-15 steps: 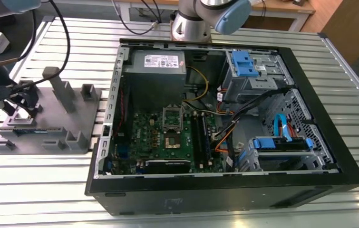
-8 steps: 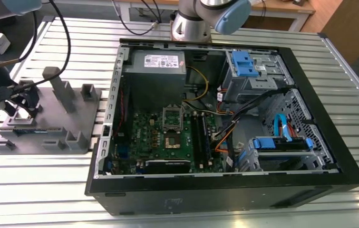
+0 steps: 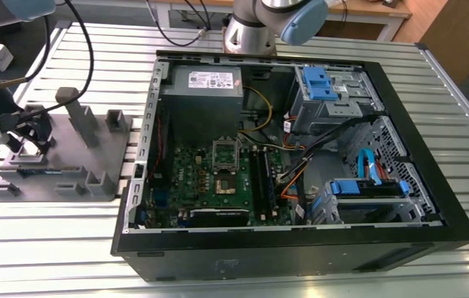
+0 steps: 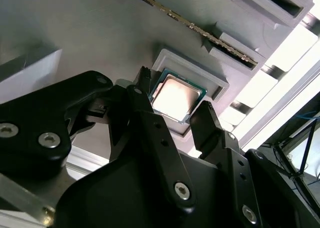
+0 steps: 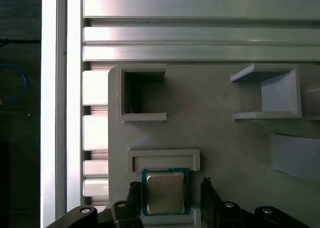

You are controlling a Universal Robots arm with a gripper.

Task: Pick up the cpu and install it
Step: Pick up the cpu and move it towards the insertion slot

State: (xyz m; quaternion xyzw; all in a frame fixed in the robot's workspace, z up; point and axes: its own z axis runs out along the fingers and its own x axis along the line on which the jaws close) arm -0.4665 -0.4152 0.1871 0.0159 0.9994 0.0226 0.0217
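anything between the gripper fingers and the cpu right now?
Nothing. In both wrist views the open gripper straddles the cpu in its grey fixture pocket; the gaps are bare.

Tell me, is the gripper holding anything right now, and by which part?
Nothing is held. The gripper is open, its fingers straddling the cpu, which lies flat in its recess in the grey fixture.

The cpu (image 5: 163, 192) is glossy metal (fixture (image 5: 215, 133): matt plastic).
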